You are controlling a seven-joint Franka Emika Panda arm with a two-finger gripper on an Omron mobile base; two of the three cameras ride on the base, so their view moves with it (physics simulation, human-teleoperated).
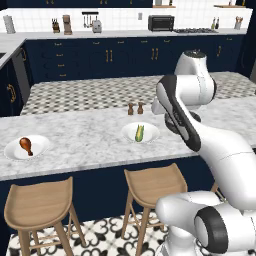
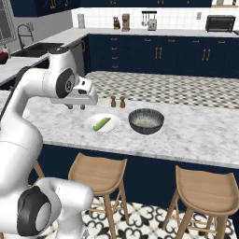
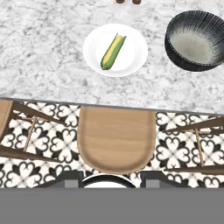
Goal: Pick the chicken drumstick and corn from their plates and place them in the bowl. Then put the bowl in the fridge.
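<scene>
arm: raised, folded, hand aimed down over stool [image 3: 116,138] | gripper [image 3: 109,177]: state unclear | corn [image 3: 113,52]: on plate [image 3: 135,59]

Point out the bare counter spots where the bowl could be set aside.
Bare marble lies between the drumstick's plate and the corn's plate, and right of the bowl toward the counter's end. It is crowded where the corn's plate, the bowl and the two shakers cluster.

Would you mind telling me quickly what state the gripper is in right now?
Gripper: holding nothing; whether open or closed cannot be told. It hangs above a stool, short of the corn.
</scene>
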